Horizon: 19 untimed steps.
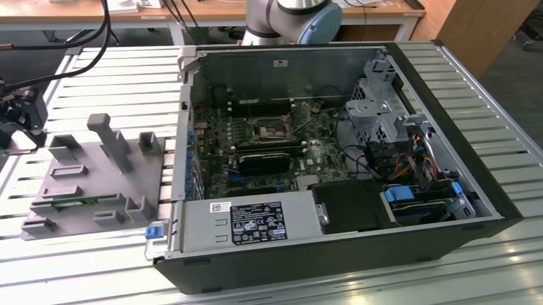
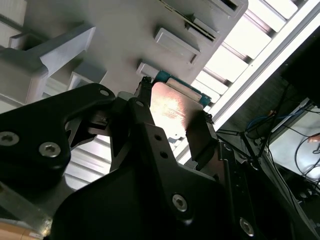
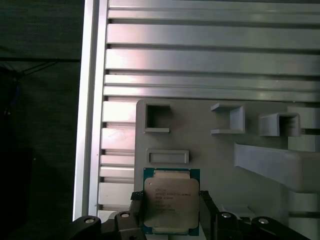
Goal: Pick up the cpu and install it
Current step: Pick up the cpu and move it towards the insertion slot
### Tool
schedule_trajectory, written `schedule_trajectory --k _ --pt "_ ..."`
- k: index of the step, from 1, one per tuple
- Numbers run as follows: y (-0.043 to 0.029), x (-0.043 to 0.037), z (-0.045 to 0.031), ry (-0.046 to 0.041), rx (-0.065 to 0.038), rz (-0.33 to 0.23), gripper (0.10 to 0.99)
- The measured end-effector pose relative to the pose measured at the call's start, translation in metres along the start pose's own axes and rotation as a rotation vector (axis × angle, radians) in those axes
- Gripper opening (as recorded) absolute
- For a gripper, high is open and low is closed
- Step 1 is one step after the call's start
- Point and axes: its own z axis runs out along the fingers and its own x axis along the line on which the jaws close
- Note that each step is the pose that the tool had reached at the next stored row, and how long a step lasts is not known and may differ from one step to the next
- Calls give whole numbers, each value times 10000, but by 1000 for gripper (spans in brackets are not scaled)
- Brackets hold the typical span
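Exterior view first: the gripper (image 1: 19, 121) hangs over the far side of the grey fixture tray (image 1: 85, 184), the side away from the open PC case (image 1: 280, 63), which sits just beside the tray on the slatted aluminium table (image 1: 119, 70). The case holds a motherboard with the CPU socket (image 1: 273, 130) near its middle, its metal frame looking flipped up. A green memory stick (image 1: 75, 202) lies in one of the tray's slots. In the first wrist view the cpu (image 3: 171, 200), silver top with a green rim, shows right at the tray's edge, next to a shallow rectangular pocket (image 3: 167, 156). The black fingers (image 3: 136, 210) press against two opposite sides of it, so the grip is clamped onto the chip. It's lifted, not resting on the tray. Room-wise, the table's edge rail (image 3: 90, 100) runs close to that side of the tray, with a few bare slats between, and there's plenty of open slatted surface past the tray's upright posts.
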Motion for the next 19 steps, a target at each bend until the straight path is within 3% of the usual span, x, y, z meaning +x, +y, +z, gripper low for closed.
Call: schedule_trajectory --k 19 --pt "7 1 -94 -1 -1 0 533"
